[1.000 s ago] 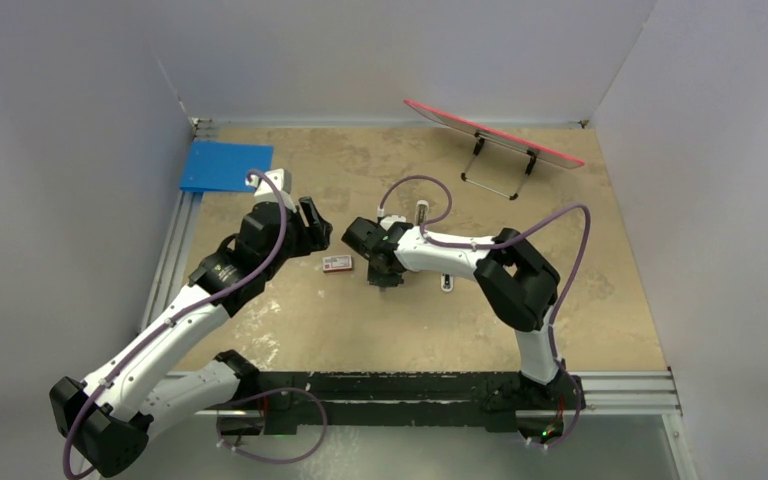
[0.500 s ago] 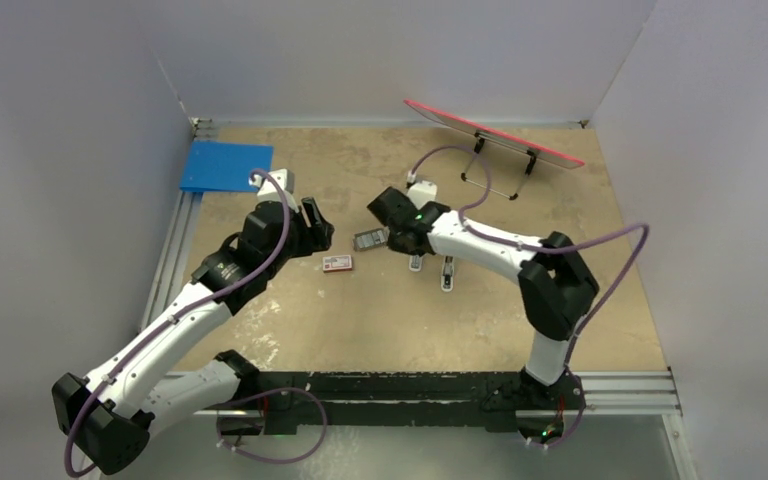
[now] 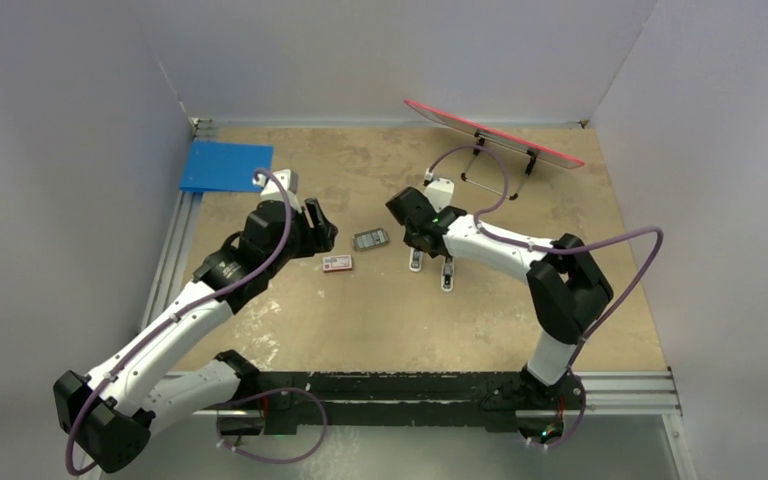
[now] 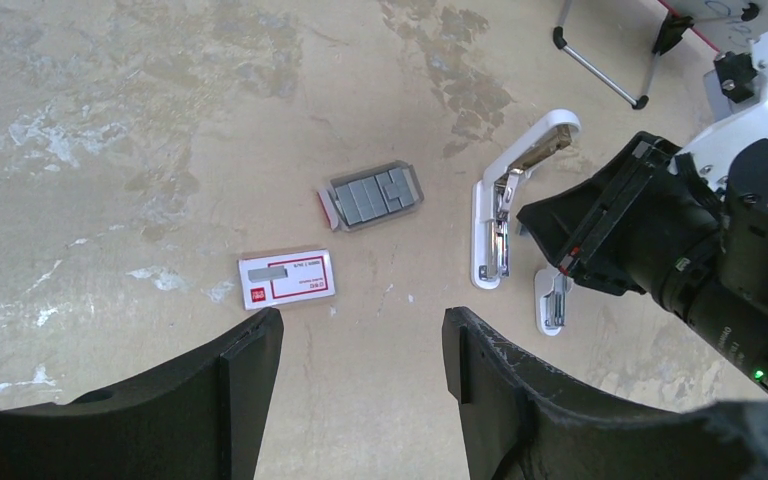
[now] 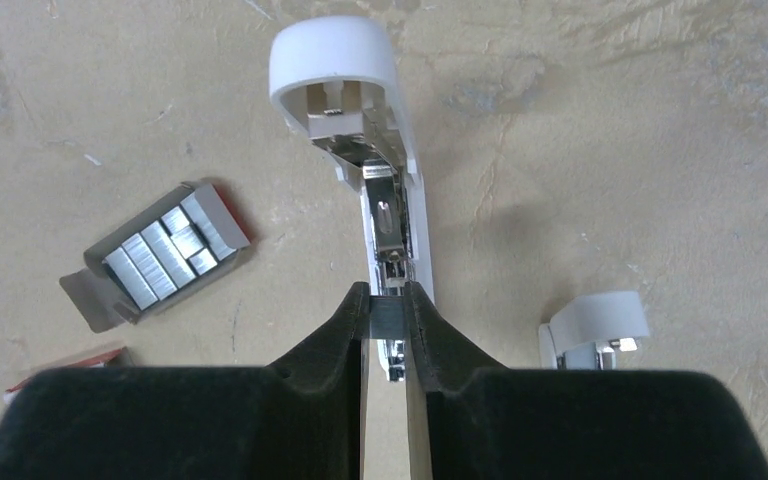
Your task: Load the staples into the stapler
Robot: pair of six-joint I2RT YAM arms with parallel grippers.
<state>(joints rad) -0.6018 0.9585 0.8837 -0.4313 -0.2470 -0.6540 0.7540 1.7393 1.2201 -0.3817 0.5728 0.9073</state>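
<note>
Pinched edge-on at the very tips of the right gripper [image 5: 387, 300], which is closed tight on it: a thin grey staple strip [image 5: 387, 318], poised right over the near end of the stapler [image 5: 392, 215]. Cannot tell whether strip and metal channel touch. Stapler lying flipped open on the table [image 3: 360, 320], white lid [image 5: 332, 55] swung back away from the fingers, steel rail bared along its length. More staples [image 5: 160, 255] packed in short grey blocks inside an open tray [image 5: 90, 290], near the stapler on its left in the right wrist view, apart from it. Just beside the tray, towards the left arm, a red-and-white box [image 4: 287, 279] lying flat. On the stapler's other side, near but not touching, a short white piece [image 5: 595, 330]. Left gripper [image 4: 360, 325] hanging above the table close to the box, jaws spread wide, nothing between them. Farther back, a red-edged board [image 3: 490, 130] propped on a wire stand [image 3: 490, 182]; in the far left corner, a blue sheet [image 3: 225, 165].
</note>
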